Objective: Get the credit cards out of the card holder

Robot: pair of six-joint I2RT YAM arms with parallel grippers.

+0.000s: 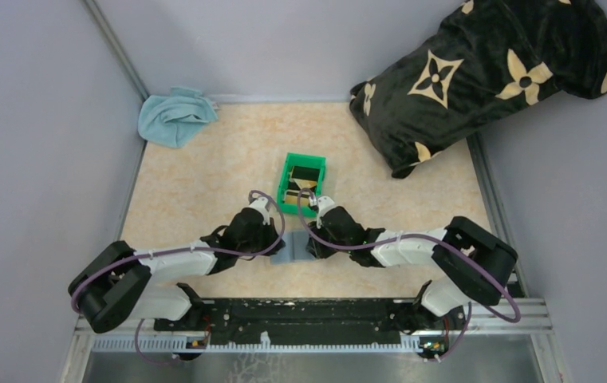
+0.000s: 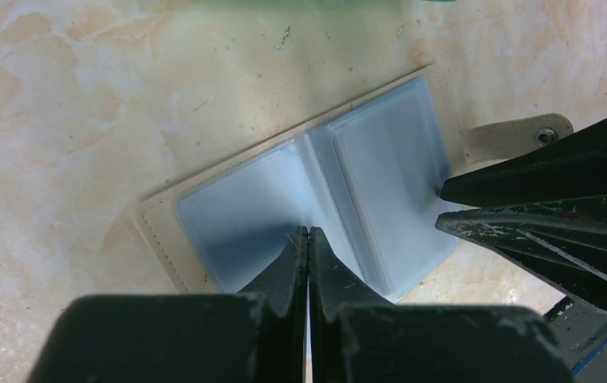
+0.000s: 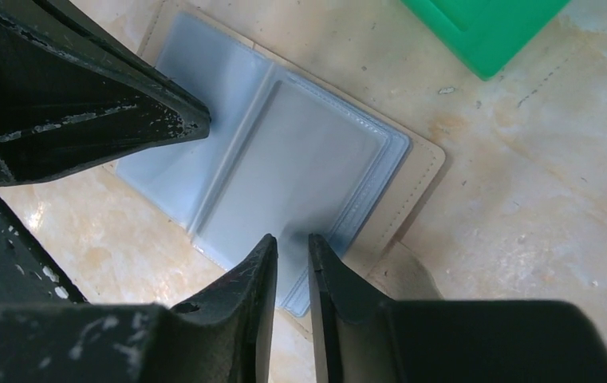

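Note:
The card holder (image 1: 293,250) lies open and flat on the table between my two grippers, its blue-grey clear sleeves up and its tan edge showing round them (image 2: 380,183) (image 3: 300,159). The sleeves look empty. My left gripper (image 1: 279,241) (image 2: 309,231) is shut, its tips resting on the left sleeve near the fold. My right gripper (image 1: 310,242) (image 3: 292,238) stands narrowly open over the near edge of the right sleeve, with nothing between its fingers. Gold-tan and black credit cards (image 1: 303,185) lie in the green bin.
The green bin (image 1: 286,172) stands just beyond the card holder and shows in the right wrist view (image 3: 483,32). A light blue cloth (image 1: 174,116) lies at the back left. A black patterned pillow (image 1: 483,76) lies at the back right. The holder's tan snap tab (image 2: 523,132) sticks out sideways.

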